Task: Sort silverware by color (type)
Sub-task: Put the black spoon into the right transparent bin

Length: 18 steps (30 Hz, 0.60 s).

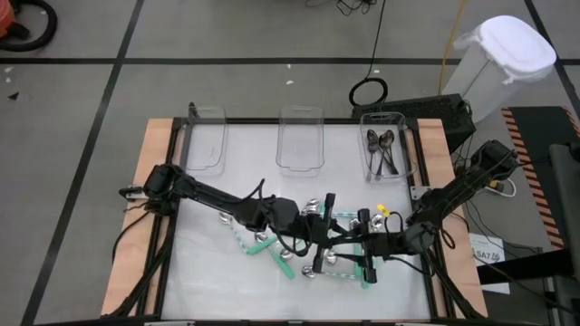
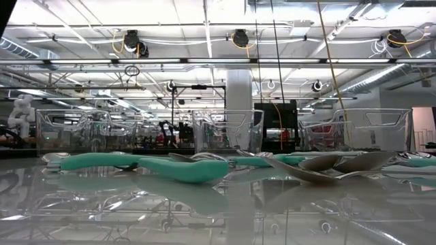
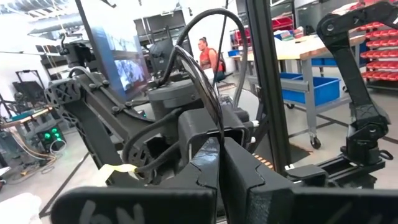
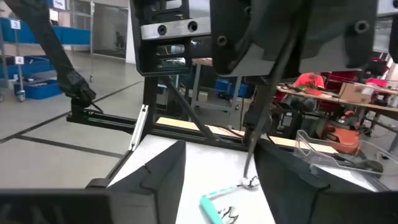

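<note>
The silverware lies in a loose heap at the table's middle: teal-handled spoons [image 1: 272, 258] [image 2: 184, 168] and shiny silver ones [image 2: 340, 163]. A few dark spoons [image 1: 382, 151] lie in the far-right clear bin [image 1: 406, 145]. Both arms meet above the heap. My left gripper [image 1: 339, 233] [image 3: 221, 171] is shut, and a thin dark spoon [image 4: 264, 106] hangs from it. My right gripper [image 1: 353, 241] [image 4: 221, 180] faces it, open, with one finger on either side of that spoon's lower end [image 4: 249, 181] and not touching it. My left gripper holds the thin dark spoon seen in both wrist views partway along, with its bowl sticking up above the fingers; the gripper's own body hides the exact place. The gripper points about level toward the table's right. The spoon's handle hangs down below it, slightly slanted, clear of the table.
Two more clear bins [image 1: 207, 140] [image 1: 301, 140] stand along the far edge, left and middle. A teal-handled spoon [image 4: 214, 205] lies on the table right under the grippers. A white lidded bin [image 1: 503, 63] stands off the table at the far right. A person [image 3: 208, 56] sits in the room behind.
</note>
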### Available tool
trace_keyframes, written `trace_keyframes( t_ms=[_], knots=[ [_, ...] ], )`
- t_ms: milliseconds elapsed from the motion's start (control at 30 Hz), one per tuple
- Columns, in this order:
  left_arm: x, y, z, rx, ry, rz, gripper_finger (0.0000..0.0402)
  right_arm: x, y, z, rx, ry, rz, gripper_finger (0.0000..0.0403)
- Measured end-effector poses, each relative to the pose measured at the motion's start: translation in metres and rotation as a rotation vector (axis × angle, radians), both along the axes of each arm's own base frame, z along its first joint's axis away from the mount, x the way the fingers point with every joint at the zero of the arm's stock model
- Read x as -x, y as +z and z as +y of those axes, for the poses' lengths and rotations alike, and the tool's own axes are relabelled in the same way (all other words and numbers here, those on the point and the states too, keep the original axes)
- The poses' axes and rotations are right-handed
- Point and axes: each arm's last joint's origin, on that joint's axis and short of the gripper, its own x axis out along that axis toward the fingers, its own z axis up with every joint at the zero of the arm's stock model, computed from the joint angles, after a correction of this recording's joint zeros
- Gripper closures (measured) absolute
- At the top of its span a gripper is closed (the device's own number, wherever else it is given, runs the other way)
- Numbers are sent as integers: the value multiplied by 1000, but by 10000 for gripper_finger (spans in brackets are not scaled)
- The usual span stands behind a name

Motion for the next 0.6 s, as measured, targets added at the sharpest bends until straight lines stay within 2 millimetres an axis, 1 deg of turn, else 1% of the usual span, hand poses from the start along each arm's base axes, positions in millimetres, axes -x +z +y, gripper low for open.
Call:
trace_keyframes(
  t_ms=[200,433,600],
  knots=[
    [-2,-6,-2,1,-25,15,394,-2,0,-1,5,10,2,283],
    [-5,-13,-3,0,-36,37,394,-3,-3,-1,12,6,14,338],
    [-5,-15,-4,-6,-40,58,394,-3,-5,-1,22,2,27,391]
  ],
)
